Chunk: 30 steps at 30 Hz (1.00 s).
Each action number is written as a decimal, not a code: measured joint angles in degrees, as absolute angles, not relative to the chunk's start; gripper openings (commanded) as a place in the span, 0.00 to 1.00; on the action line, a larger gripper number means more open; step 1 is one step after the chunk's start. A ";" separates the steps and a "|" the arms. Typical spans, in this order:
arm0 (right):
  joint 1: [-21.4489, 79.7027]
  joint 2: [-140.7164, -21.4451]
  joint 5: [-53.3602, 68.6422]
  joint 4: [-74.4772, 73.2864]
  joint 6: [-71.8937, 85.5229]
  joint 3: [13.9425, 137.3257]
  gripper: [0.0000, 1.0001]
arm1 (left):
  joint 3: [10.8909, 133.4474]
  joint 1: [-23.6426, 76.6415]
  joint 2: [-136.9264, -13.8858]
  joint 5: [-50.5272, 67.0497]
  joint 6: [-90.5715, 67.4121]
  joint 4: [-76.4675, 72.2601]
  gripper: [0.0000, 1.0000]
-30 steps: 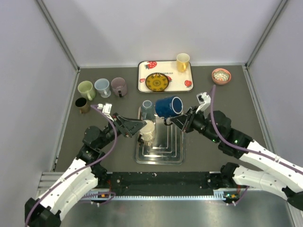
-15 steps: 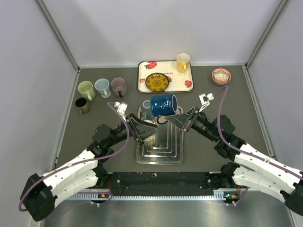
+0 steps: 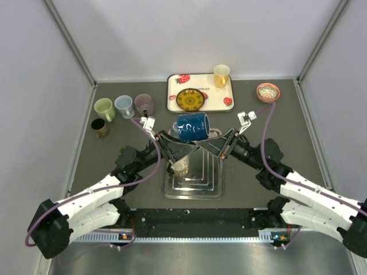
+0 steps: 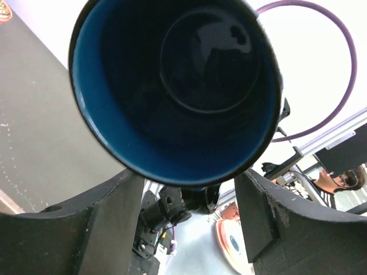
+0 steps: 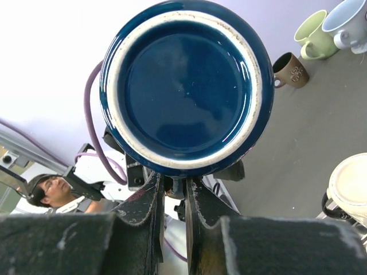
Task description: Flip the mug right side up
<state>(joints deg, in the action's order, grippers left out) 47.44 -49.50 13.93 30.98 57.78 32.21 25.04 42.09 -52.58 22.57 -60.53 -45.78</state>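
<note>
The dark blue mug (image 3: 192,126) hangs on its side above the metal rack, its mouth to the left and its base to the right. My right gripper (image 3: 207,143) is shut on the mug's handle; in the right wrist view the jaws (image 5: 176,183) pinch the handle below the mug's base (image 5: 186,86). My left gripper (image 3: 181,144) is open just under the mug's mouth. In the left wrist view the open mouth (image 4: 172,86) fills the frame, and the gripper (image 4: 189,186) has one wide-apart finger on each side below the rim.
A metal rack (image 3: 195,186) lies below with a cream mug (image 3: 179,164) upside down on it. Several mugs (image 3: 124,105) stand at the back left. A strawberry tray (image 3: 172,104) holds a plate and a yellow mug (image 3: 221,74). A bowl (image 3: 268,91) sits at the back right.
My right gripper carried the blue mug up and a little left. My left gripper rose from well above the cream mug and moved up under the blue mug's mouth.
</note>
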 measured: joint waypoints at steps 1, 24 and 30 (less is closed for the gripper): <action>47.44 -49.58 14.13 31.05 57.89 32.21 0.00 | 25.26 42.09 -52.90 22.39 -60.93 -46.37 0.64; 46.78 -50.02 14.44 35.20 53.93 31.79 0.00 | 27.24 42.30 -55.70 19.64 -68.73 -51.72 0.00; 46.41 -49.08 14.17 34.39 52.62 31.83 0.00 | 27.83 42.24 -58.04 20.58 -70.17 -54.06 0.00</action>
<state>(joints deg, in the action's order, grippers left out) 46.41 -49.08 14.17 34.39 52.62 31.83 27.83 42.24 -58.04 20.58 -70.17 -54.06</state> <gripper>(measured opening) 0.121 0.200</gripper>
